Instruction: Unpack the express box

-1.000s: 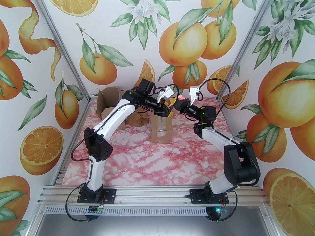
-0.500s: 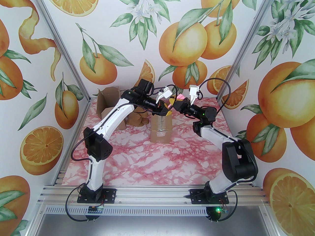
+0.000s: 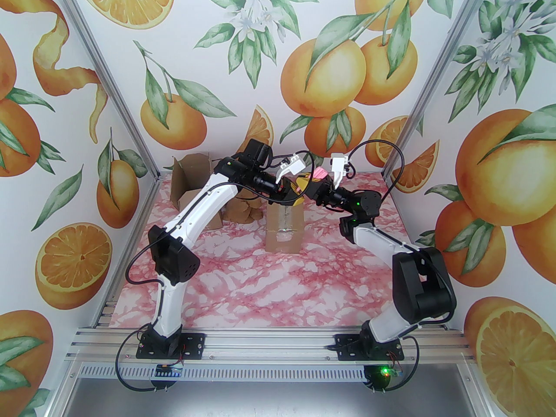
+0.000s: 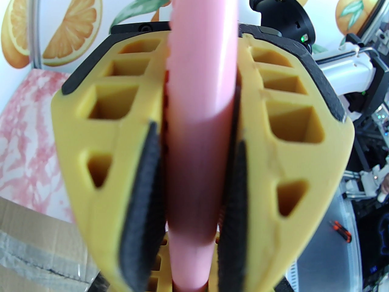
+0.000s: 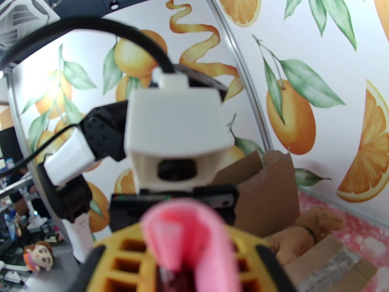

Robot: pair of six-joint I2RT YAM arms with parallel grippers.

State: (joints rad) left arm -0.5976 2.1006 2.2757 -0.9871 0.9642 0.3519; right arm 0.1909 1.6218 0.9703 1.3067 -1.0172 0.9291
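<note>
Above marbled table point(image 3: 260, 285), left claw point(image 3: 299, 188) and right claw point(image 3: 311, 184) meet tip-to-tip, both pinching 1 pink object point(image 3: 320, 172).

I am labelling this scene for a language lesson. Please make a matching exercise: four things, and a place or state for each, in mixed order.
1. taped brown cardboard box
2. open brown cardboard box
3. tan plush toy
4. pink plastic object

a. far left corner
b. gripped in the air
c. table middle
d. between the boxes

Pairs: 1-c, 2-a, 3-d, 4-b
</note>
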